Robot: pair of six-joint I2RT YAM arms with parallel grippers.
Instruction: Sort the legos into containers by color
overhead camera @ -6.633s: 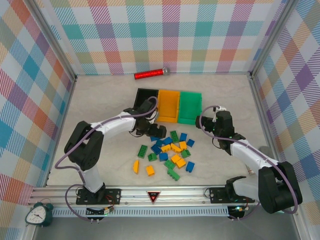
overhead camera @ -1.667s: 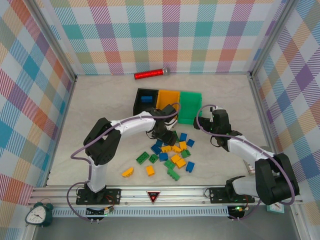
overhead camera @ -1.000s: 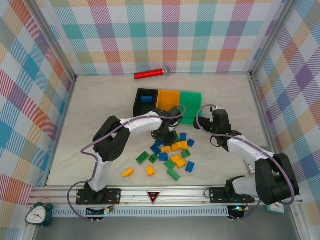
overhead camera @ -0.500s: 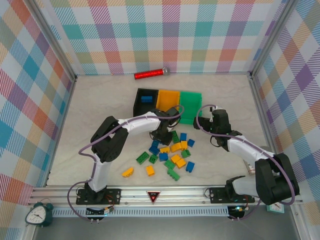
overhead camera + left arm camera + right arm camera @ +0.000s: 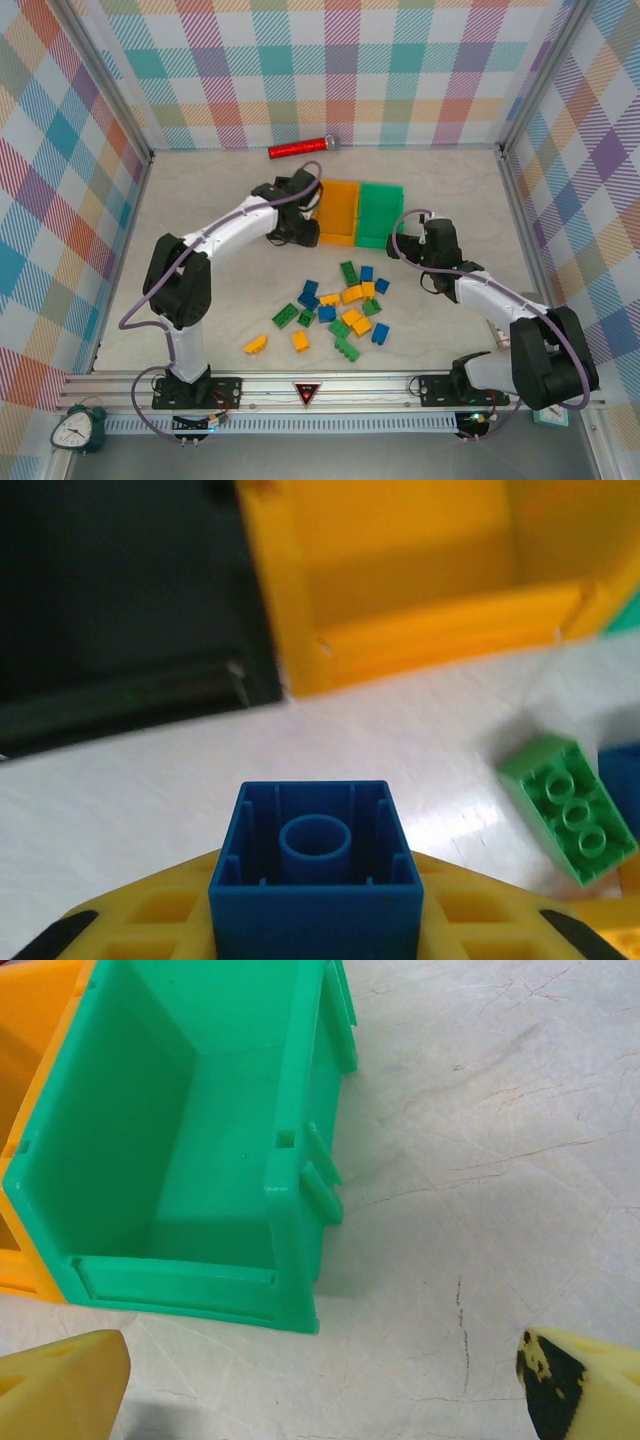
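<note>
A blue brick (image 5: 315, 865) is clamped between the yellow fingers (image 5: 150, 925) of the left tool (image 5: 290, 222), bottom centre of the left wrist view, with its hollow underside toward the camera. In the upper left is the black bin (image 5: 110, 590), too dark inside to tell its contents. Beside it is the orange bin (image 5: 400, 560), bare where its inside shows. A green brick (image 5: 565, 805) lies on the pale surface (image 5: 300, 750) at right.

From above, the left tool hangs over the black bin at the row's left end, and loose bricks (image 5: 345, 310) lie mid-frame below the bins. The green bin (image 5: 180, 1140) has a bare floor. The right tool (image 5: 320, 1385), fingers wide apart and holding nothing, sits just right of it, by its lower right corner. A red cylinder (image 5: 300, 148) lies above the bins.
</note>
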